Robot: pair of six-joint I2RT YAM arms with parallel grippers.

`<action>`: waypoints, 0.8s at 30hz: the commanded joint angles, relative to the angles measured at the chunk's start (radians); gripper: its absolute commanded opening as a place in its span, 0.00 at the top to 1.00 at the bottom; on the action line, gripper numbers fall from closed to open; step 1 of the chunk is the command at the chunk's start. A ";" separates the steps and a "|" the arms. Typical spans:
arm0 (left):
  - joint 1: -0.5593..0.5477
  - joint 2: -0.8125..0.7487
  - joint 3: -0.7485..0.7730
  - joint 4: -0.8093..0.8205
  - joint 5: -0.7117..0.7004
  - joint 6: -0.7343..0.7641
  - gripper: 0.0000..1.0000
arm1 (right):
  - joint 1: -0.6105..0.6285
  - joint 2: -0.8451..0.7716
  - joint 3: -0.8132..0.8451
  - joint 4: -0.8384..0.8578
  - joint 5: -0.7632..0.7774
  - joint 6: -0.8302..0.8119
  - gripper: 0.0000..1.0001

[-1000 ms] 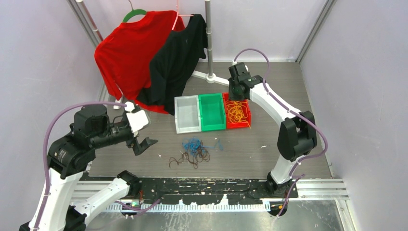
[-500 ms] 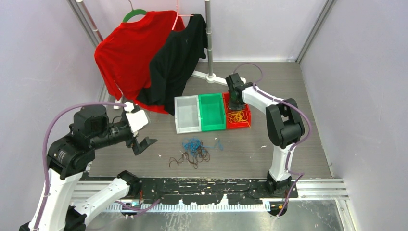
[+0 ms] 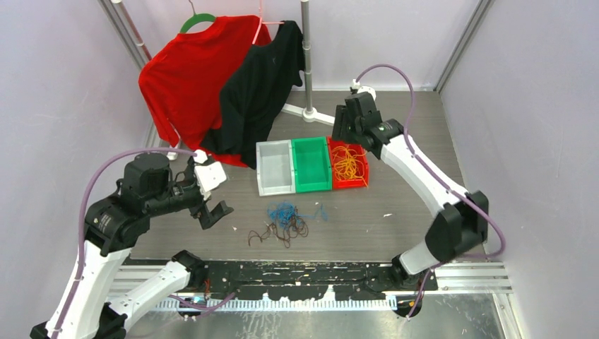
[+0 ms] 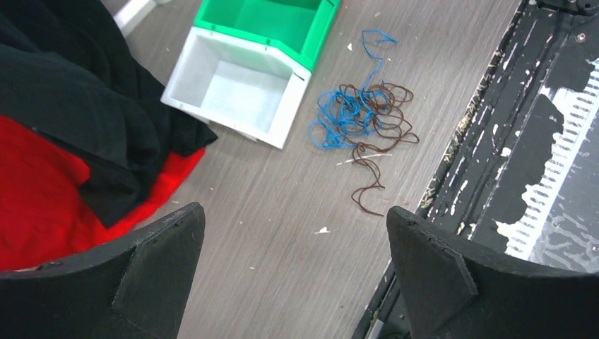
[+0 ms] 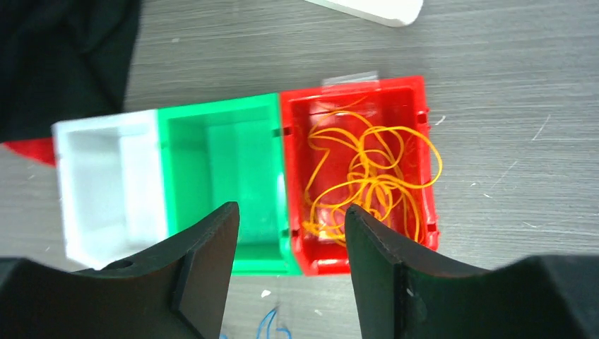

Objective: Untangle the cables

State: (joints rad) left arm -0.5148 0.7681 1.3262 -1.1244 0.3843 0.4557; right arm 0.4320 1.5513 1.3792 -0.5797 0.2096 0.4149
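Note:
Tangled blue cables (image 3: pixel 282 211) (image 4: pixel 341 112) and dark brown cables (image 3: pixel 280 233) (image 4: pixel 382 131) lie together on the table in front of the bins. Yellow-orange cables (image 3: pixel 348 165) (image 5: pixel 366 172) lie loose inside the red bin (image 3: pixel 351 186) (image 5: pixel 358 86). My left gripper (image 3: pixel 214 212) (image 4: pixel 293 220) hovers open and empty left of the blue and brown tangle. My right gripper (image 3: pixel 343 130) (image 5: pixel 290 214) hangs open above the far end of the red bin, with nothing between its fingers.
A green bin (image 3: pixel 311 188) (image 5: pixel 212 113) and a white bin (image 3: pixel 275 190) (image 4: pixel 291 106) stand left of the red one, both empty. A red shirt (image 3: pixel 185 78) and a black shirt (image 3: pixel 258 92) hang at the back left. The stand pole (image 3: pixel 308 70) rises behind the bins.
My right gripper has lifted out of the red bin and its jaws have opened, leaving the yellow-orange cables inside. My left gripper has shifted slightly right.

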 commanded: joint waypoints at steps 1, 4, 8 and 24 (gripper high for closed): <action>0.004 0.013 -0.029 0.041 -0.011 -0.037 0.01 | 0.086 -0.105 -0.065 -0.025 0.041 -0.007 0.37; 0.004 0.029 -0.036 0.040 -0.022 -0.045 0.00 | 0.176 -0.185 -0.157 -0.022 0.045 0.030 0.37; 0.004 0.035 -0.046 0.043 -0.018 -0.041 0.00 | 0.334 -0.243 -0.305 0.005 0.070 0.115 0.37; 0.004 -0.008 -0.050 -0.004 0.013 0.036 0.01 | 0.467 0.012 -0.425 0.114 0.054 0.142 0.59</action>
State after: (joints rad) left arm -0.5148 0.7826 1.2709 -1.1275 0.3752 0.4610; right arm 0.8993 1.5146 0.9016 -0.5304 0.2512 0.5625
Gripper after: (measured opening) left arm 0.994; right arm 0.464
